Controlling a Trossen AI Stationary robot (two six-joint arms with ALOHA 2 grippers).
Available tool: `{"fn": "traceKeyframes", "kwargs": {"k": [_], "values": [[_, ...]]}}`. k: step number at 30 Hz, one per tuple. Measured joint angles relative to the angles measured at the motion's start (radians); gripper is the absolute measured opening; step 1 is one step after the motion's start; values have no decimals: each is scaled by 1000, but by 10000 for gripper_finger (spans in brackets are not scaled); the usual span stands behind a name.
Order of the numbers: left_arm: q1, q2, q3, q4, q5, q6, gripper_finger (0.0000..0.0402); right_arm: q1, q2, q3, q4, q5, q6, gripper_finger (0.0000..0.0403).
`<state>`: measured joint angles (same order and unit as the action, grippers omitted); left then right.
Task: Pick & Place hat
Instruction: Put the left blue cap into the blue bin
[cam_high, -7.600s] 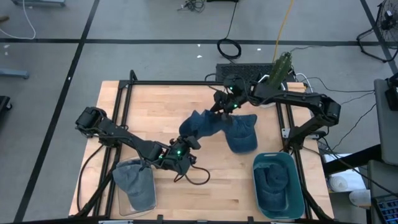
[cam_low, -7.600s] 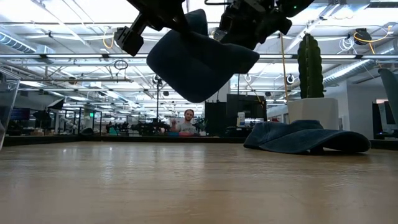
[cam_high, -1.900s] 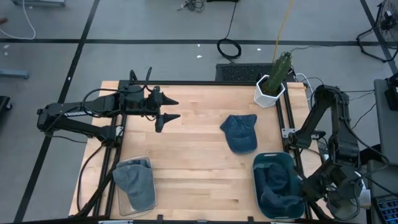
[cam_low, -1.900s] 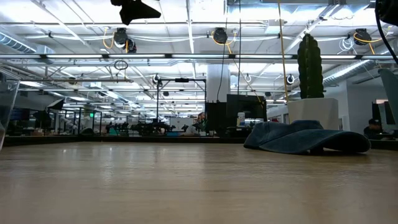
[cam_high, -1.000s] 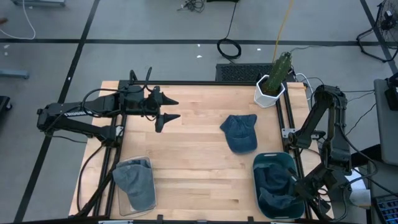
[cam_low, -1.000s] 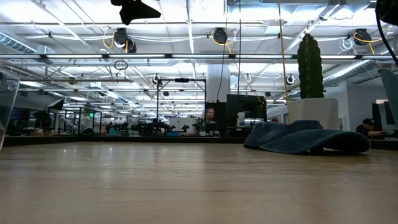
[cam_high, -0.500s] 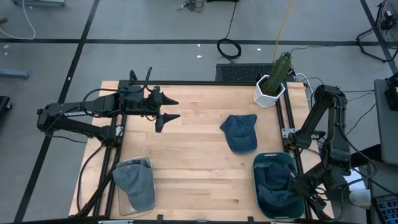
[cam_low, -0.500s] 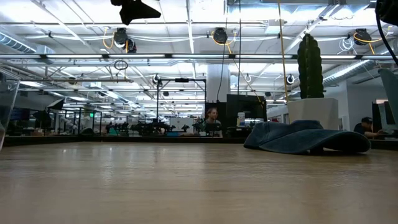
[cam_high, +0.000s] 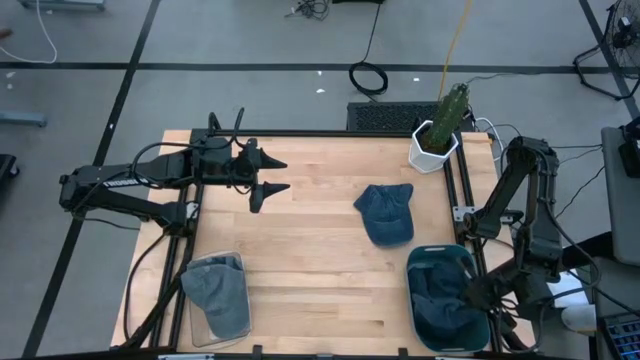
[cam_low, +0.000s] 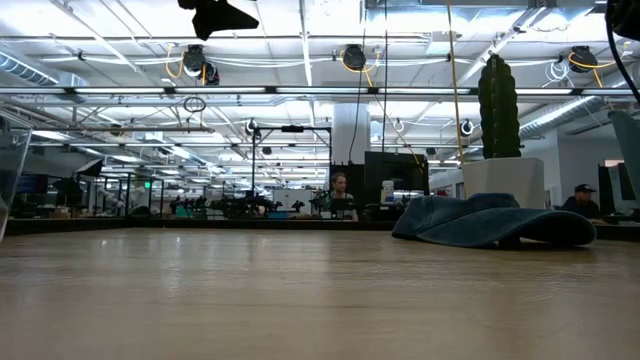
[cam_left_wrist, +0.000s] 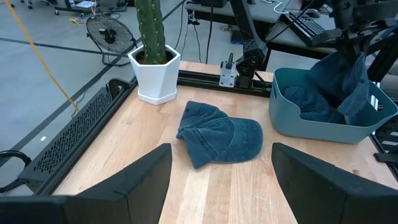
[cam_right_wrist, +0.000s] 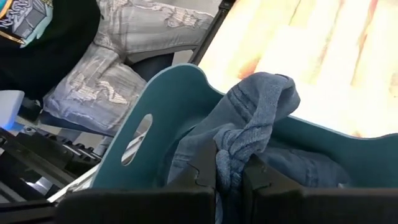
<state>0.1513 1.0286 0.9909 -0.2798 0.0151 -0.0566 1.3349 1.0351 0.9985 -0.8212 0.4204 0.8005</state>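
A blue denim hat (cam_high: 385, 213) lies flat on the table right of centre, also seen in the left wrist view (cam_left_wrist: 217, 140) and the low view (cam_low: 490, 220). A second denim hat (cam_left_wrist: 343, 71) hangs over the teal bin (cam_high: 415, 285) at the near right, with my right gripper (cam_right_wrist: 229, 177) shut on it. More denim lies in the bin. My left gripper (cam_high: 275, 175) hovers open above the table's far left, with nothing between its fingers. A third hat (cam_high: 215, 295) lies in a clear container at the near left. My right gripper pinches a bunched fold of the hat's denim (cam_right_wrist: 227, 163) between its two fingers, coming from above and pointing down. The hat hangs below the fingers, its upper part raised above the bin's rim and its lower end (cam_left_wrist: 323, 102) down inside the bin.
A cactus in a white pot (cam_high: 440, 135) stands at the far right corner. A black frame rail (cam_high: 460, 200) runs along the table's right side. A person's jeans-clad legs (cam_right_wrist: 124, 37) are close beyond the bin. Bare wood lies between the hats.
My right gripper, now shut on the denim, has moved from mid-table to over the bin. The hat on the table has kept still; my left arm has moved and its gripper has opened.
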Motion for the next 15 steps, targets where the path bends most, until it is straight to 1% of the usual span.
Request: {"fn": "traceKeyframes", "kwargs": {"k": [8, 15], "values": [[0, 0, 0, 0, 0, 0, 280, -14, 0, 0, -64, -1, 58, 4], [0, 0, 0, 0, 0, 0, 280, -14, 0, -13, -72, 1, 78, 4]]}}
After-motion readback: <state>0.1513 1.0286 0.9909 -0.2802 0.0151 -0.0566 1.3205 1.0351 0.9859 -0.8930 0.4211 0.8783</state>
